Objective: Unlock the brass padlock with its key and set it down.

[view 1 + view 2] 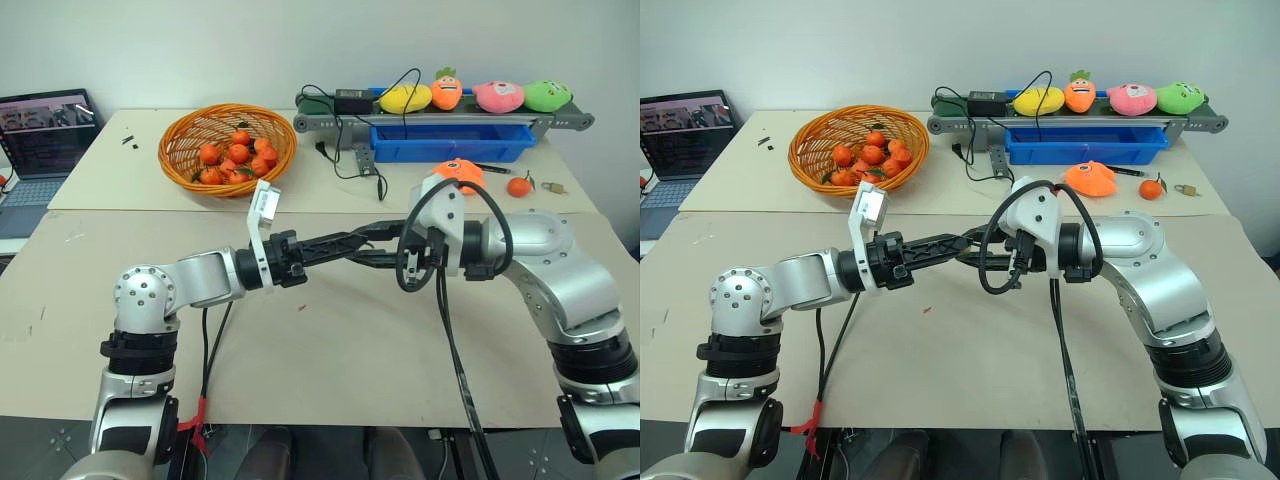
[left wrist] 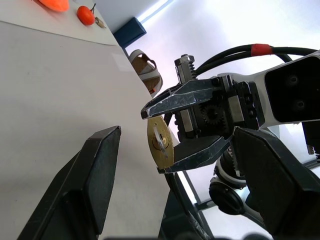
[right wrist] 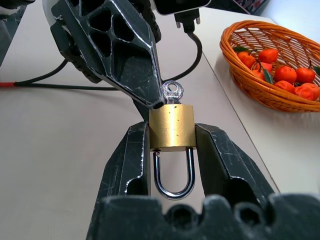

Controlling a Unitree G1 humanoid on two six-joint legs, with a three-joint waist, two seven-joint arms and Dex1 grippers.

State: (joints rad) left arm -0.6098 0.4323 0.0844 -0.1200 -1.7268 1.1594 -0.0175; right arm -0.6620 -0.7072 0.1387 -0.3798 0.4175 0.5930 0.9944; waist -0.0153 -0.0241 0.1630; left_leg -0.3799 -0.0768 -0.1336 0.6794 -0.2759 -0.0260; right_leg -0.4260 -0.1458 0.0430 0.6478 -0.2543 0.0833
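The brass padlock [image 3: 172, 126] is clamped between the fingers of my right gripper [image 3: 171, 128], held in the air above the table. Its silver shackle [image 3: 173, 175] points back toward the right wrist. A silver key [image 3: 173, 92] sticks out of the padlock's far end. My left gripper [image 2: 176, 132] reaches in level from the left, open, with its fingers [image 2: 97, 170] spread on either side of the key and the padlock [image 2: 161, 144]. Neither left fingertip [image 3: 155, 102] touches the key head. From the head view both grippers meet mid-table [image 1: 385, 240].
A wicker basket [image 1: 180, 130] of tangerines stands at the back left, with a laptop [image 1: 45, 140] beyond the left edge. At the back right are a conveyor [image 1: 330, 122] with plush toys, a blue bin [image 1: 450, 142], an orange plush [image 1: 458, 172], a tangerine [image 1: 519, 185] and another small padlock [image 1: 553, 187].
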